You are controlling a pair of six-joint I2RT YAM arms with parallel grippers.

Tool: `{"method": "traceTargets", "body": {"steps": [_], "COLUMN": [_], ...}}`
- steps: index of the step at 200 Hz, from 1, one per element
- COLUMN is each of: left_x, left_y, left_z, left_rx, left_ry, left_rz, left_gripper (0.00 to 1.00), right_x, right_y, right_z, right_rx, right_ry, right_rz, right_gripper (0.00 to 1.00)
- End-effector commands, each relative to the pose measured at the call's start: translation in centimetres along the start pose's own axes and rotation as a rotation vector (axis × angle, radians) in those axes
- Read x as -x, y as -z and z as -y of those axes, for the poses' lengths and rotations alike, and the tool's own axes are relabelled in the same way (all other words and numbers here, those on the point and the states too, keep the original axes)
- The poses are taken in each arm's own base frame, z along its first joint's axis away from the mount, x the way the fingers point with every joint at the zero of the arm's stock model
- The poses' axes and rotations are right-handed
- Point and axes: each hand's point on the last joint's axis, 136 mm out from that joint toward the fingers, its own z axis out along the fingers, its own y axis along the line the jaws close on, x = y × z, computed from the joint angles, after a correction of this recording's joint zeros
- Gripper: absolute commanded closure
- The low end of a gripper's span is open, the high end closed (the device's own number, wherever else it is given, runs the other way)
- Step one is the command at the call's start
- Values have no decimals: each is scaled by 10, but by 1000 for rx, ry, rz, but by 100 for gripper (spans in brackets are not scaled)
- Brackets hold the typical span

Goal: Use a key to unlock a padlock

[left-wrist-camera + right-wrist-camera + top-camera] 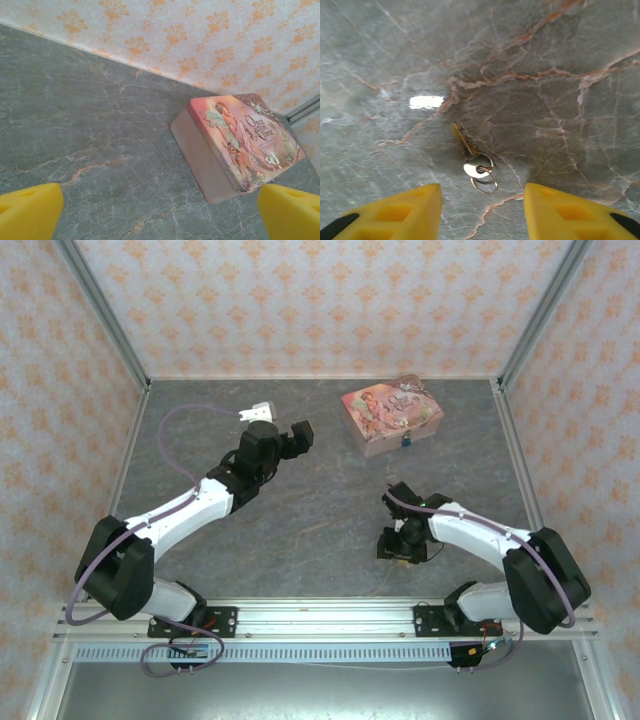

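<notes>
At key pickup, by the look of it. Noted right gripper [481, 200] low over the key [469, 151], jaws part-open astride it, gripping nothing (ring [484, 184] nearest the fingers). Noted left gripper [160, 212] spread wide, empty, facing the pink box [240, 145]. Spotted padlock [407, 440] at the box's near edge, well apart from the key. Next: pinch the flat bow cleanly off the table [570, 75], then carry it across to the padlock.
</notes>
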Motion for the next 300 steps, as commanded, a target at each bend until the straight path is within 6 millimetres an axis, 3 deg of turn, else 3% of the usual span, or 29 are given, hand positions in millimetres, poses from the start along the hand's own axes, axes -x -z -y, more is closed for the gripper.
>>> {"method": "traceTargets", "body": {"steps": [1, 70, 105, 138, 159, 209, 241, 276, 300], "left_x": [5, 6, 5, 6, 8, 9, 9, 9, 21], "left_y": [0, 3, 5, 9, 13, 21, 28, 34, 38], "left_z": [6, 4, 2, -1, -2, 8, 17, 32, 50], "left_rx": [-2, 9, 17, 29, 31, -2, -12, -66, -184], "left_ry": [9, 2, -10, -21, -21, -8, 92, 202, 267], "left_rz": [8, 6, 1, 3, 5, -43, -114, -187, -142], "left_gripper": [0, 0, 0, 0, 0, 0, 0, 0, 1], "right_x": [4, 14, 19, 26, 33, 57, 74, 95, 107], "right_y": [2, -6, -10, -5, 2, 35, 64, 101, 133], "right_z": [5, 2, -3, -6, -9, -29, -44, -75, -103], "right_rx": [-61, -75, -72, -69, -57, 16, 49, 120, 218], "right_ry": [5, 9, 18, 45, 68, 190, 293, 402, 417], "right_rz": [15, 25, 31, 66, 118, 296, 430, 555, 629], "right_gripper": [57, 71, 88, 100, 100, 100, 100, 100, 100]}}
